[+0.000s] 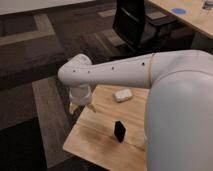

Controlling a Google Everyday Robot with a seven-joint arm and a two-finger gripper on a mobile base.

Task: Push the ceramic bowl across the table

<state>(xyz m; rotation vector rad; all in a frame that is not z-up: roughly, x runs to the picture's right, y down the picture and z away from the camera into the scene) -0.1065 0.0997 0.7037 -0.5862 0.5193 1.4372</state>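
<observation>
The ceramic bowl does not show in the camera view; it is either hidden behind my arm or out of frame. The light wooden table (pixel 102 137) fills the lower middle, and its right part is covered by my large white arm (pixel 150 70). My gripper (pixel 81 104) hangs from the wrist at the table's far left corner, well above the edge.
A small white rounded object (pixel 122 95) lies on the table near the far edge. A small black upright object (pixel 119 130) stands mid-table. A black office chair (pixel 132 22) stands behind, next to a paler desk (pixel 192 20) with a blue disc (pixel 178 10). Dark patterned carpet lies to the left.
</observation>
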